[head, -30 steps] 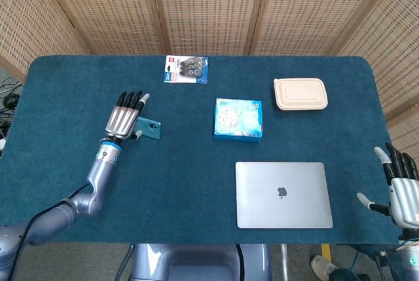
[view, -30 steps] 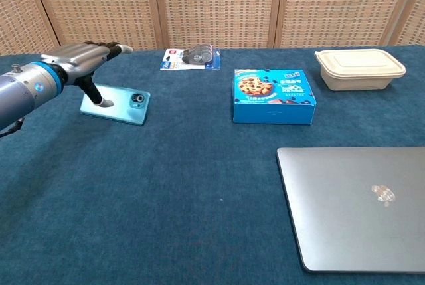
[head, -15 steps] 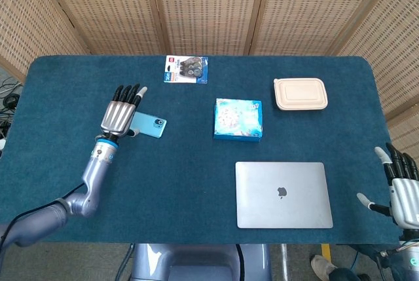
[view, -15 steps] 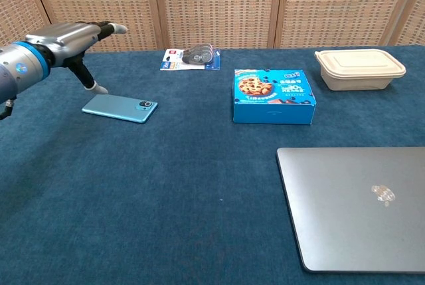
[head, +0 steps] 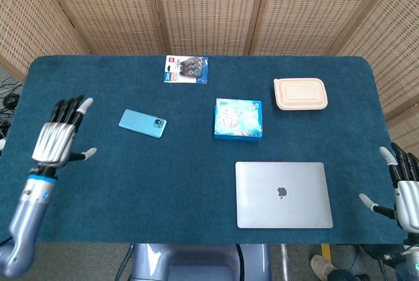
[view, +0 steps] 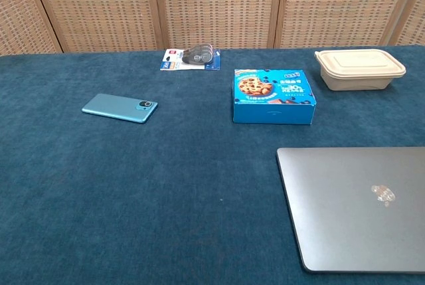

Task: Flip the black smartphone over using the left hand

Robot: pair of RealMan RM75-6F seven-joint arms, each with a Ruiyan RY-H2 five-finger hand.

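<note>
The smartphone (head: 143, 123) lies flat on the blue table (head: 131, 183), its light blue back and camera lens facing up; the chest view shows the smartphone (view: 119, 108) at the left. My left hand (head: 57, 140) hangs open over the table's left edge, well to the left of the phone, fingers spread and holding nothing. It does not appear in the chest view. My right hand (head: 406, 189) is open at the table's right front corner, far from the phone.
A closed grey laptop (head: 283, 194) lies at the front right. A blue cookie box (head: 237, 118) sits mid-table, a beige lidded container (head: 300, 93) at the back right, and a blister pack (head: 186, 69) at the back centre.
My left hand let go of the phone and withdrew to the left and toward the front. The phone, propped on edge a second ago, now lies flat with its blue back up.
</note>
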